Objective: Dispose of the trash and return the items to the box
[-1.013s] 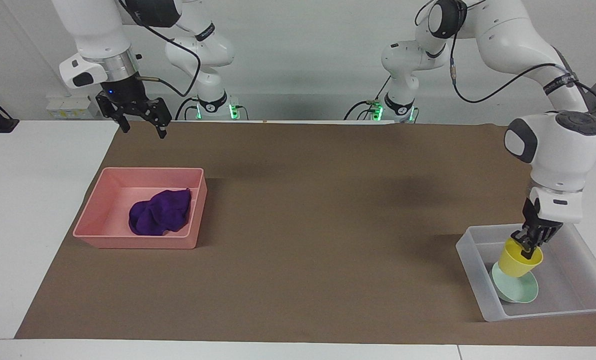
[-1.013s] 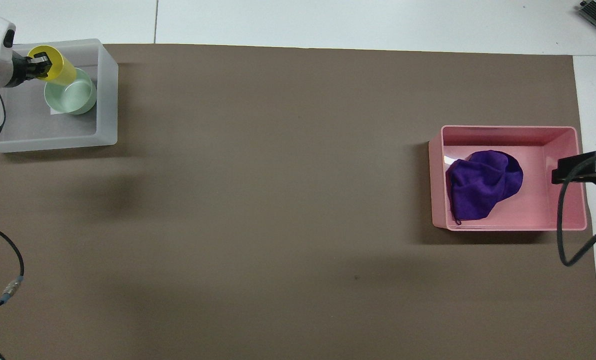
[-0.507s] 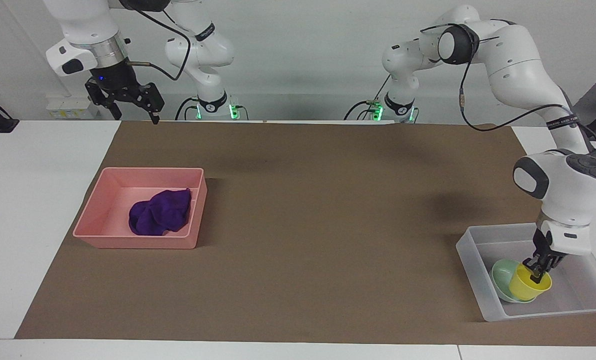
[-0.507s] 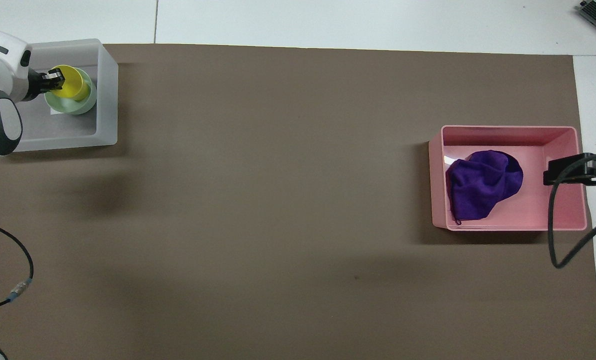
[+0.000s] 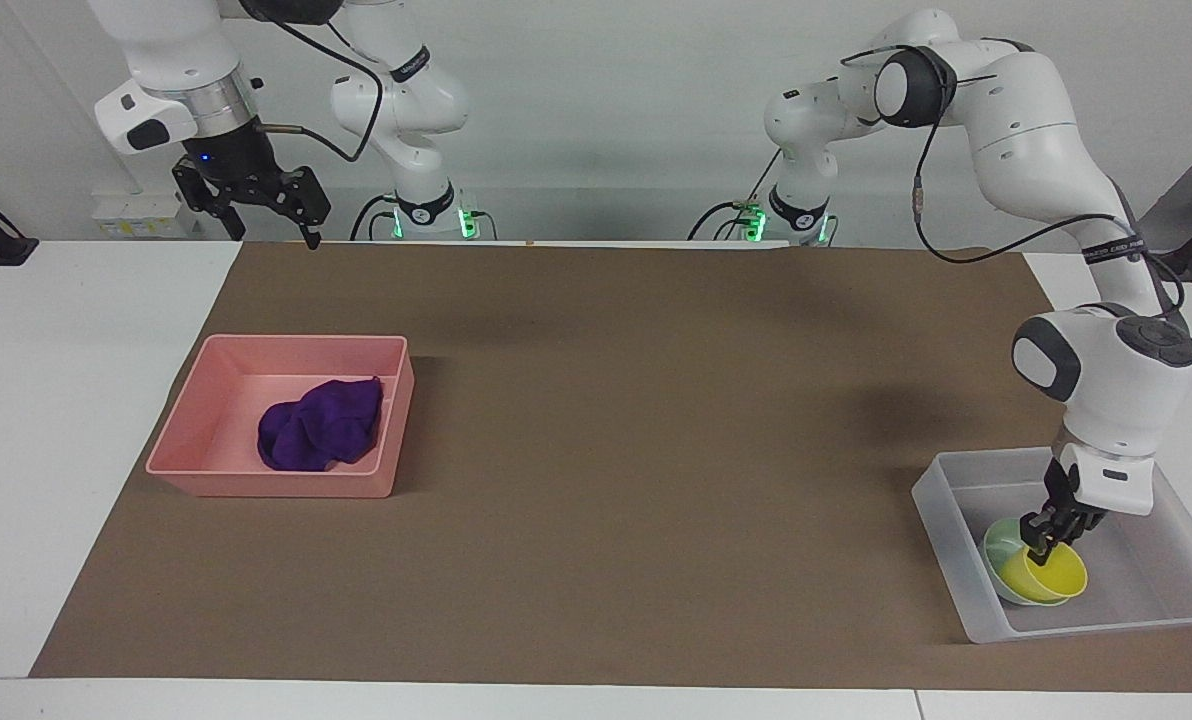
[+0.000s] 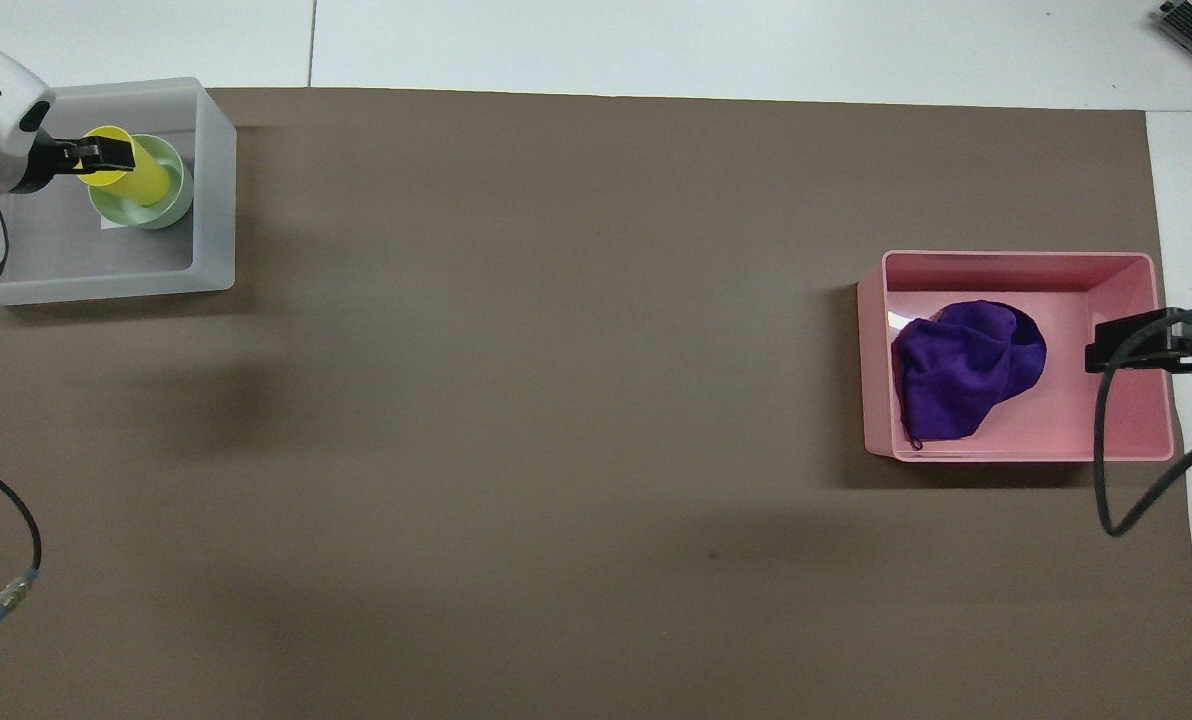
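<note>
Box point(image 5: 1146, 615), the clear-white low-walled tray, sits at the left arm's end of the counter point(image 5: 656, 450), on the brown mat. Pink tray point(image 5: 206, 445) sits at the right arm's end, well apart from the box, with the purple cloth point(image 5: 318, 435) lying inside it. Disposal of the trash is judged done.

Mint-green bowl point(image 5: 998, 548) rests on the box floor. Yellow cup point(image 5: 1051, 577) lies tilted inside the bowl, its mouth turned toward the left hand point(image 5: 1043, 538); the overhead view shows the cup's long axis point(image 6: 141, 180) running from the hand down into the bowl.

Left hand is opening at the cup's rim, directly over the box. Right hand point(image 5: 274, 215) waits raised over the counter edge nearest the robots, above the pink tray's end, released with its fingers spread; it holds nothing.

Both items are judged to be in the box. The coming move turns on 1 relation: the cup lies directly below the left hand, seated in the bowl, so releasing and lifting straight up should leave it nested. The cup could tip out if dragged sideways.
</note>
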{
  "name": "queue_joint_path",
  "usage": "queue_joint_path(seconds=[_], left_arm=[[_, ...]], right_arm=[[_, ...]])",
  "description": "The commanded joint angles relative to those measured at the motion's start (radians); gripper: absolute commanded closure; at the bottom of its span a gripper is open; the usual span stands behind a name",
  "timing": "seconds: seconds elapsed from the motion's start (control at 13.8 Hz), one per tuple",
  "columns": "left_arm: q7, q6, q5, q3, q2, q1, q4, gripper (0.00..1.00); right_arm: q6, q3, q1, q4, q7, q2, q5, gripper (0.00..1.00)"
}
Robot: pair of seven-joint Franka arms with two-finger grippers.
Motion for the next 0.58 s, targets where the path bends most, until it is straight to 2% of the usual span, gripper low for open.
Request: queue_joint_path(seconds=[0.0,0.29,0.51], left_arm=[[0.154,-0.12,-0.014,0.005,-0.152,-0.031,-0.092,0.0],[0.143,-0.271,-0.014,0.006,-0.339,-0.132,-0.193,0.0],[0.065,-0.301,-0.014,0.008,-0.439,-0.21,-0.25,0.0]], right_arm=[[-0.007,0.005,-0.013,-0.018,-0.014,-0.017,0.011,0.0],[-0.007,0.005,-0.013,-0.018,-0.014,-0.018,0.011,0.0],[-0.006,0.005,-0.015,-0.022,-0.014,-0.018,0.01,0.0]])
